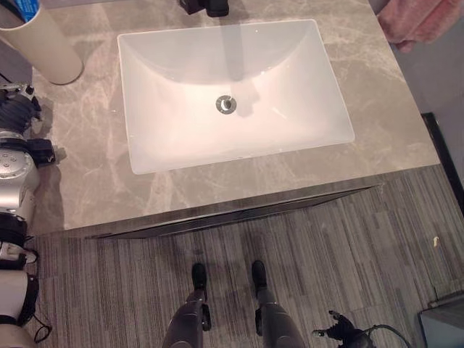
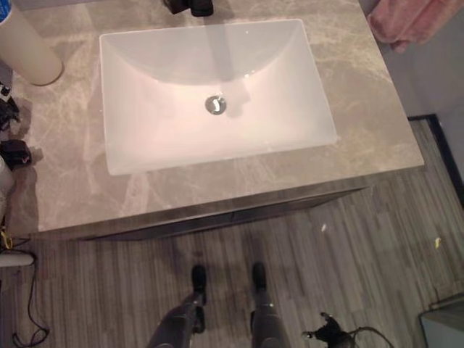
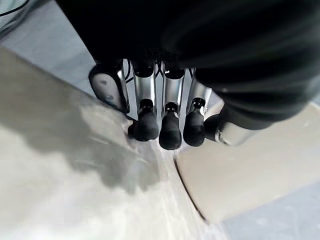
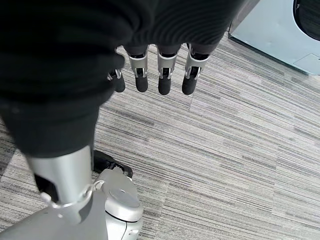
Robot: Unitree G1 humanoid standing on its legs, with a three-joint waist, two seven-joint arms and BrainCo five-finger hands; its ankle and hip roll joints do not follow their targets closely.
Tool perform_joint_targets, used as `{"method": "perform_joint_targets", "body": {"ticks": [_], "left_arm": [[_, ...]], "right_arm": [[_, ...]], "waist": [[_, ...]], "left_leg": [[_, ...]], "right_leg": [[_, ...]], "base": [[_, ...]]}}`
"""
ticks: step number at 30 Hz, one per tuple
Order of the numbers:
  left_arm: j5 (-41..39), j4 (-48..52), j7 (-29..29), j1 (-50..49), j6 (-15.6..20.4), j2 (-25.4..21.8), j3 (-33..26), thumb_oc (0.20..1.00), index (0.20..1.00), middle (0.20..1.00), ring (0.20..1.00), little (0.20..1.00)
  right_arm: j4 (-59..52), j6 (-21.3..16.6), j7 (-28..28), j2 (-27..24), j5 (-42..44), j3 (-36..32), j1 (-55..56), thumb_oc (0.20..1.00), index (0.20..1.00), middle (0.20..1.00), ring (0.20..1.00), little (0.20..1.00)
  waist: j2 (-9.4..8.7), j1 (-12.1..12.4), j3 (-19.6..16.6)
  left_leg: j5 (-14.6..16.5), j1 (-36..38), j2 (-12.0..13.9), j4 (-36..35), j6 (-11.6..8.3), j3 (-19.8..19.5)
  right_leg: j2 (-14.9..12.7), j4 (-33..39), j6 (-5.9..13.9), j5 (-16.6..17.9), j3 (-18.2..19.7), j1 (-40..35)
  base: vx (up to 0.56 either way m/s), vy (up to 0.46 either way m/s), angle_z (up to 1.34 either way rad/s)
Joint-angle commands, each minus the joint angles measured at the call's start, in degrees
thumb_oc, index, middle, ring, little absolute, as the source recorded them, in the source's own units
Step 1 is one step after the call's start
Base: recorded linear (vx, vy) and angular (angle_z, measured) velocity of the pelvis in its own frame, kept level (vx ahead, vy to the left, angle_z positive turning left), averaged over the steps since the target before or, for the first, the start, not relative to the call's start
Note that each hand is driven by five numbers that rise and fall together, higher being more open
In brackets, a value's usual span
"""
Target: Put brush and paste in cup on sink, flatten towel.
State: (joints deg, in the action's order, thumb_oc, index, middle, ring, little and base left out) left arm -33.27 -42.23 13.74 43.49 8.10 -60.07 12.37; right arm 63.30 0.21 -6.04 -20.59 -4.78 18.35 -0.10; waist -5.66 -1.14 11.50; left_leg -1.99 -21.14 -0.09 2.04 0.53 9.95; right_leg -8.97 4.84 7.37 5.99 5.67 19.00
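A tall cream cup [image 1: 45, 45] stands on the counter's far left corner, and a blue-and-white item [image 1: 24, 9] sticks out of its top. My left hand [image 1: 17, 103] hovers just in front of the cup at the counter's left edge. In the left wrist view its fingers [image 3: 170, 132] are curled closed over the grey stone, close beside the cup's wall [image 3: 250, 170], holding nothing. A pink towel [image 1: 422, 22] lies rumpled at the far right corner. My right hand [image 1: 339, 332] hangs low over the floor, fingers [image 4: 165, 75] straight and empty.
A white rectangular basin [image 1: 145, 156] with a metal drain [image 1: 226, 104] takes the middle of the grey marble counter [image 1: 80, 181]. A black faucet [image 1: 206, 7] stands behind it. Striped grey flooring [image 1: 348, 246] lies in front, and a grey box [image 1: 444, 325] sits at the lower right.
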Motion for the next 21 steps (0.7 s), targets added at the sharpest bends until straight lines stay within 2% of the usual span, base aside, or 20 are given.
{"method": "perform_joint_targets", "body": {"ticks": [1,7,21], "left_arm": [[1.8,0.8,0.4,2.1,1.5,-2.5,-0.4,0.200,0.200,0.200,0.200,0.200],[3.6,2.8,0.3,2.9,1.3,-2.5,0.1,0.200,0.200,0.200,0.200,0.200],[4.9,2.4,0.8,5.5,1.4,-3.2,2.2,0.200,0.200,0.200,0.200,0.200]], "right_arm": [[0.4,0.2,0.2,-2.8,1.4,1.0,1.1,1.000,1.000,1.000,1.000,1.000],[1.7,0.3,0.6,-2.9,1.1,0.4,1.6,1.000,1.000,1.000,1.000,1.000],[1.3,0.1,0.6,-3.1,0.9,0.8,1.6,1.000,1.000,1.000,1.000,1.000]], "waist": [[2.55,-1.2,-1.5],[3.62,-1.0,-2.9],[4.53,-0.8,-3.6]], "left_leg": [[1.3,-3.6,0.6,6.7,-0.90,-3.2],[1.5,-2.6,-0.1,6.8,-0.85,-3.9],[1.5,-1.7,-0.4,6.4,-0.79,-4.4]], "right_leg": [[-3.7,-1.5,5.20,4.2,-2.3,-10.4],[-3.7,-2.3,4.71,2.1,-3.5,-11.8],[-3.7,-2.2,4.56,1.0,-4.7,-12.6]], "base": [[0.04,-0.003,-0.05],[0.04,-0.004,0.00],[0.00,-0.001,0.00]]}}
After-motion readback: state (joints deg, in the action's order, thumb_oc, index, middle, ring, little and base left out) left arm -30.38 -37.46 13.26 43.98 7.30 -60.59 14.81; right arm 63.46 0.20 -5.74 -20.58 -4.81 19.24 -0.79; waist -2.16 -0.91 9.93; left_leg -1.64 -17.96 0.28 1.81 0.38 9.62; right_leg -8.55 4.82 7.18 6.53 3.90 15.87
